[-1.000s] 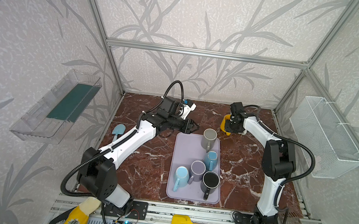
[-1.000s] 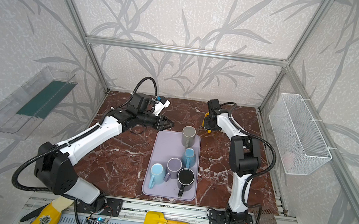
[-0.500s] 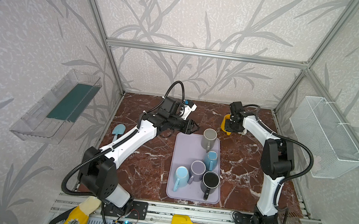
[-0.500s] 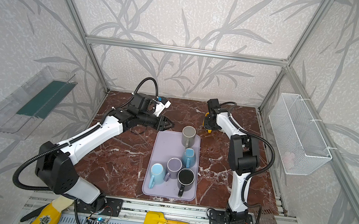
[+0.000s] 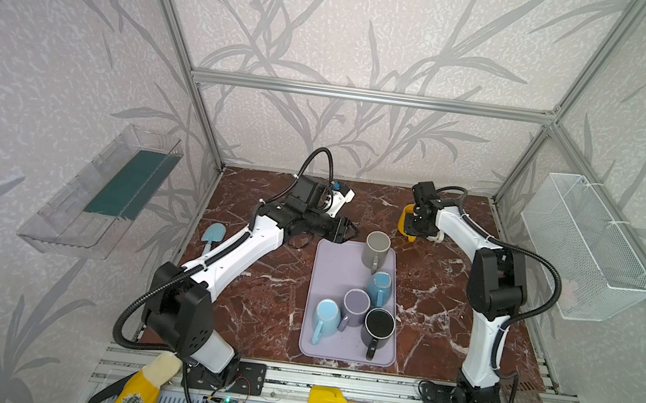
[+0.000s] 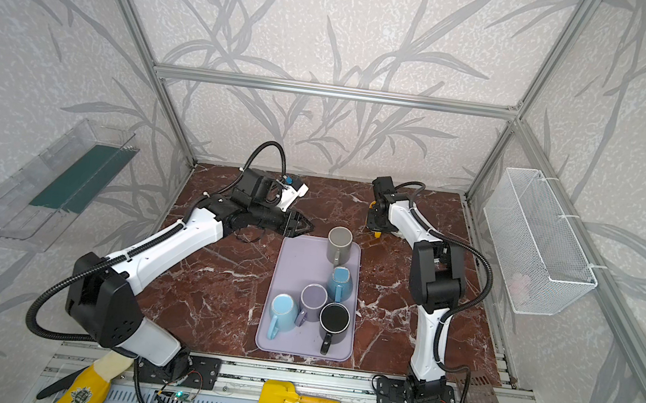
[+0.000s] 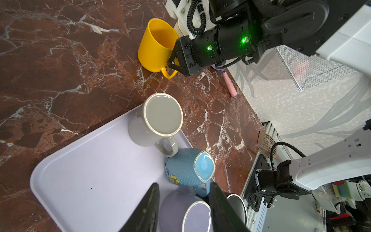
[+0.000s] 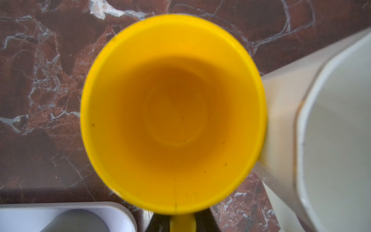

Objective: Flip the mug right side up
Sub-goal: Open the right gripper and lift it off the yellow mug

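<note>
Right wrist view, round yellow mug (image 8: 172, 112) on veined marble (image 8: 40, 80), right tool (image 7: 173, 65) pinching handle (image 7: 169, 74), left tool (image 7: 184, 185) parted

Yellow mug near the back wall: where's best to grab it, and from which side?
The yellow mug stands upright, body wide, so its thin handle suits best. It juts toward the tray; come down from above there, as the right hand does, shut on it.

We see pale walls (image 5: 334, 24) printed with grey leaves, framed by aluminium rails (image 5: 368, 96), over a red-brown marble worktop (image 5: 259, 299). Beyond the right tool (image 5: 410, 232) hangs a white wire basket (image 5: 583, 251); beyond the left tool (image 5: 350, 231), a clear wall bin (image 5: 72, 218).
</note>
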Available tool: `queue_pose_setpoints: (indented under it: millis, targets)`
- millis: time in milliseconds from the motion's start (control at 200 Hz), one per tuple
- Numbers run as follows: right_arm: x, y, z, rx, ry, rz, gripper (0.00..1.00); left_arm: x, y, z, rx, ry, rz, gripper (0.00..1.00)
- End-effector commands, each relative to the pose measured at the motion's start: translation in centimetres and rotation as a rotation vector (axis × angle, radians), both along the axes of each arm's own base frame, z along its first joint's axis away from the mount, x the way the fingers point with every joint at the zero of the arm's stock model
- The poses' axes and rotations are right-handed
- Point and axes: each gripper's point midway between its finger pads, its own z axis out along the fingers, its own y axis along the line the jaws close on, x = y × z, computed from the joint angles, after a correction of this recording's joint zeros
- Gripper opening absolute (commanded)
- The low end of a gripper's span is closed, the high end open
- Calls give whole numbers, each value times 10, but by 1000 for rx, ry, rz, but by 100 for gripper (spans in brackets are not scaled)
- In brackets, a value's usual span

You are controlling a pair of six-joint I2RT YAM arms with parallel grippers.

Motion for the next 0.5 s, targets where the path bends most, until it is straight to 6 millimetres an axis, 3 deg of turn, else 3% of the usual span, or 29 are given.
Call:
queue_pose_setpoints:
  millis: [0, 495]
  targets:
    - [9, -3, 15, -4, -40, -20, 7, 1, -3, 10, 9, -32, -18, 44]
    - [8, -3, 23, 7, -63, -22, 16, 3, 3, 5, 44, -26, 8, 49]
